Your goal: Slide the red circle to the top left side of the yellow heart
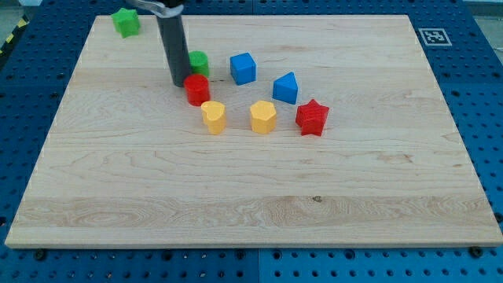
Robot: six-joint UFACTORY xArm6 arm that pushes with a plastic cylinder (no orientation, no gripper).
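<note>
Red circle (196,90) is sitting just above-left of the yellow heart (213,116), nearly placed; my tip (179,82) is touching its left; no jaws on this rod.

No words, brands or numbers can be read anywhere. The only sign is a black-and-white square marker (431,36) on the counter's (236,196) top right corner.

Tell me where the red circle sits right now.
The red circle sits in the upper left-centre of the board, just above the yellow heart and directly below the green circle, with my tip right at its left side.
</note>
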